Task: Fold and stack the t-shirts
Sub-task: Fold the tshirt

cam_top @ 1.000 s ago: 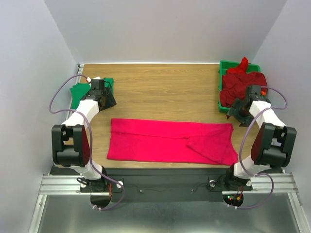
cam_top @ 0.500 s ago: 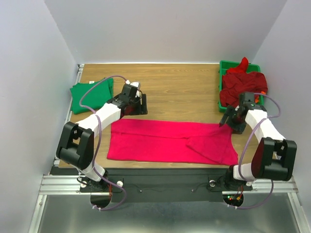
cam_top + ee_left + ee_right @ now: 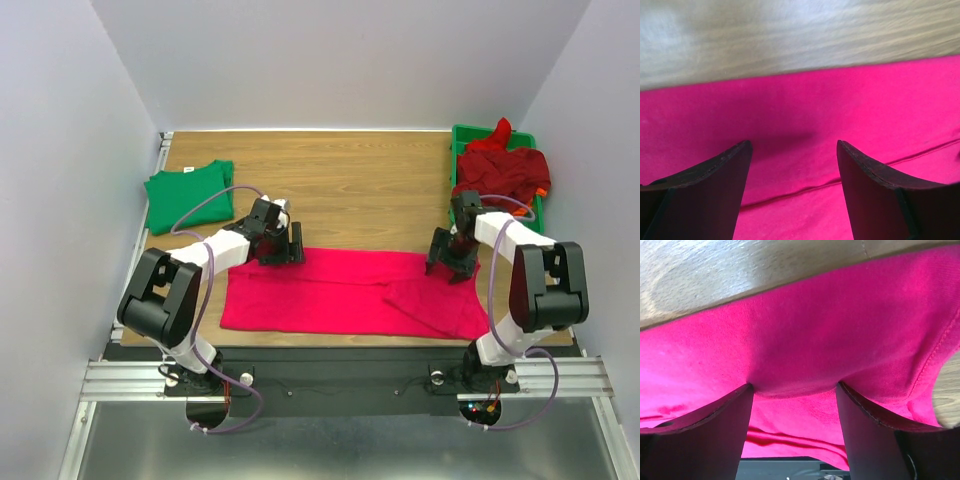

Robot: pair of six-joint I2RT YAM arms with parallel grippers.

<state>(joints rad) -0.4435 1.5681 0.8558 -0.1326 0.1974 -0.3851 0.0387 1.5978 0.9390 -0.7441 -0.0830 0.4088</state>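
A bright pink-red t-shirt lies folded in a long band across the near half of the table. My left gripper is open over the shirt's far edge near its left end. In the left wrist view its gripper hangs just above the pink cloth, holding nothing. My right gripper is open at the far edge near the right end. In the right wrist view its gripper is down on the pink cloth, which bulges between the fingers. A folded green t-shirt lies far left.
A green plastic tray at the far right holds a heap of dark red shirts with a bit of orange at its edge. Bare wooden table lies beyond the pink shirt. Grey walls close in on three sides.
My left gripper has moved from the green shirt to the pink shirt's far left edge. My right gripper has moved from the tray down to the shirt's far right edge.
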